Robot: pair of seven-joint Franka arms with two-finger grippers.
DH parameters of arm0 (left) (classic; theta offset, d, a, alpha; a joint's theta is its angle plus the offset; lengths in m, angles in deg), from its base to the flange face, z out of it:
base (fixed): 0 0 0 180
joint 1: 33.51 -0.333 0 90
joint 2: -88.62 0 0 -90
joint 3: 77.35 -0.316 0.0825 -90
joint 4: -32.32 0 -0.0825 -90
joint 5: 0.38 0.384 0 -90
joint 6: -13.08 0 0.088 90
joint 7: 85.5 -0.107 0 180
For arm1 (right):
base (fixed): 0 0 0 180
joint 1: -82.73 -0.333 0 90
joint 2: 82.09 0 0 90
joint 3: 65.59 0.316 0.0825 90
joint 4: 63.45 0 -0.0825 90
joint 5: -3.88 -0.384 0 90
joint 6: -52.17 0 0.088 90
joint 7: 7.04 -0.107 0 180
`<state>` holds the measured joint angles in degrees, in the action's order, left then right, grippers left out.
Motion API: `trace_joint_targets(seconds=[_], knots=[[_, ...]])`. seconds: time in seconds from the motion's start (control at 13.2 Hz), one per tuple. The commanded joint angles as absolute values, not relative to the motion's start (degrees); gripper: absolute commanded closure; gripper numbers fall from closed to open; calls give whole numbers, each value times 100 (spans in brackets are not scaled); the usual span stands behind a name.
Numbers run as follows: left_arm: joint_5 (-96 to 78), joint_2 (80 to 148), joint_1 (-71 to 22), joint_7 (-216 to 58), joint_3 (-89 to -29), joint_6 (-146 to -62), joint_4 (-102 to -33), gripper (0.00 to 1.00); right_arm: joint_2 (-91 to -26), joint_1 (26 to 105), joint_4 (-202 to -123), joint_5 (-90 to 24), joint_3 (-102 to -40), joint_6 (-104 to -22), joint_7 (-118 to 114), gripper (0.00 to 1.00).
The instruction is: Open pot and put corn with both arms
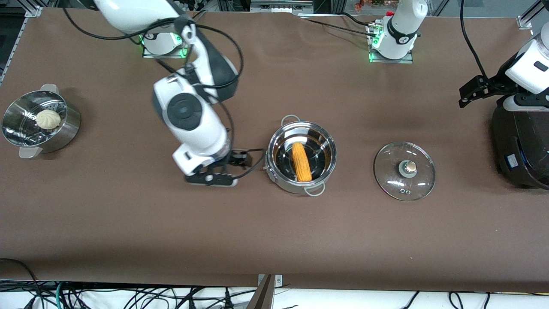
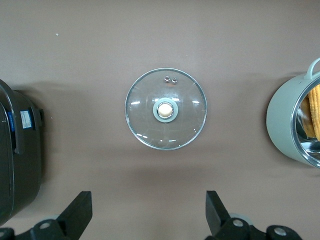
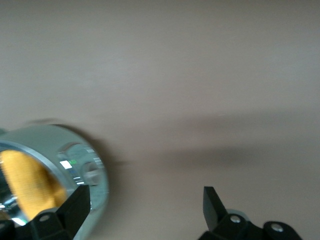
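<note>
One pot [image 1: 301, 157] stands uncovered at mid-tabletop [image 1: 274, 240], and the single corn [image 1: 301, 162] lies inside it on the bottom, so both parts of the task appear complete. One glass lid [image 1: 404, 170] rests flat, knob up, beside the pot toward the left arm's end and well apart from it, presumably set there to keep the pot's mouth free for loading.

The right gripper [image 1: 240, 165] hangs just beside the pot rim toward the right arm's end, jaws spread wide with nothing between them; this reads as a release just made. The left gripper [image 1: 472, 92] is raised over the left arm's end of the tabletop, above the black appliance [image 1: 521, 146]; its jaws are fully apart and empty, and that arm waits.

Also counted: one steamer basket [image 1: 38, 124] holding one bun [image 1: 48, 119], near the right arm's end
</note>
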<state>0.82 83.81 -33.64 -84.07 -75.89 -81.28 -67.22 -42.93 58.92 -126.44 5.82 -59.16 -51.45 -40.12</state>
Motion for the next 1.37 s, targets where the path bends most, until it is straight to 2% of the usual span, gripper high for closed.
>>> trace_joint_targets(seconds=[0.0, 0.53, 0.68, 0.99, 1.29], knots=[[-56, 8334, -3403, -8533, -7595, -8087, -6752, 0, -4605, 6215, -12743, 563, -5838, -4698, -3308, 0], [-56, 8334, -3421, -8533, -7595, -8087, -6752, 0, -5685, 7103, -13770, 397, -5873, -4328, -1946, 0], [-64, 8334, -3421, -8533, -7603, -8087, -6752, 0, -6211, 7104, -14340, 187, -6180, -4388, -1637, 0], [-65, 8334, -3421, -8533, -7595, -8087, -6752, 0, -7240, 7156, -15413, 168, -6348, -4486, -1513, 0], [-65, 8334, -3421, -8533, -7603, -8087, -6752, 0, -7664, 7656, -15591, 186, -6295, -4301, -1031, 0]])
